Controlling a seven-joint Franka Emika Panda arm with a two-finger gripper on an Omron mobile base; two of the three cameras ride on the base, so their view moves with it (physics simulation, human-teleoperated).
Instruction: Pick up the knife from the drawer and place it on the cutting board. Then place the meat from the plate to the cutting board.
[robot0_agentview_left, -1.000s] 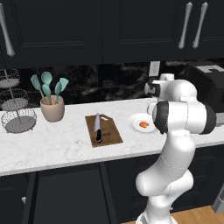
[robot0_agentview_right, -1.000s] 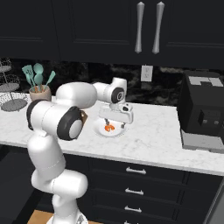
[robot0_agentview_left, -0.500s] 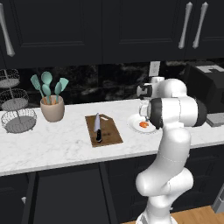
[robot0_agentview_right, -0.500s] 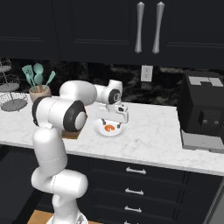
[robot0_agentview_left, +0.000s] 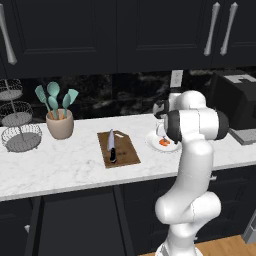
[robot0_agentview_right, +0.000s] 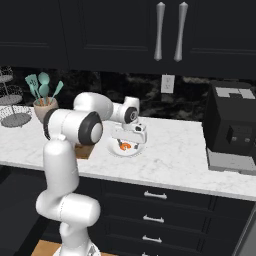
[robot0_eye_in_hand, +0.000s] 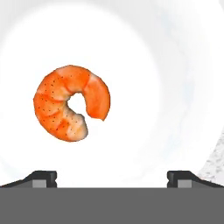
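In the left base view we see the knife (robot0_agentview_left: 112, 148) lying on the cutting board (robot0_agentview_left: 118, 148), blade toward the wall and black handle toward the counter's front edge. The board rests on the white marble counter (robot0_agentview_left: 60, 162), right of a beige pot of teal utensils (robot0_agentview_left: 58, 115) and a wire tiered basket (robot0_agentview_left: 17, 130). The plate (robot0_agentview_left: 156, 140) sits just right of the board, partly behind our arm, and the meat (robot0_agentview_left: 164, 142) shows on it as an orange spot.

In the right base view we find the gripper (robot0_agentview_right: 128, 143) pointing down directly over the plate (robot0_agentview_right: 134, 150), with the meat (robot0_agentview_right: 125, 146) right beneath it. Whether the fingers touch the meat we cannot tell from here. A dark appliance (robot0_agentview_right: 231, 127) stands well apart on the right end of the counter, and drawer fronts with silver bar handles (robot0_agentview_right: 155, 195) run below the counter's edge.

In the hand view we look straight down at the meat (robot0_eye_in_hand: 71, 102), a curled orange piece on the white plate (robot0_eye_in_hand: 144, 65). Our two fingertips (robot0_eye_in_hand: 41, 177) stand spread wide, with nothing between them, and the meat lies off toward the left fingertip's side.
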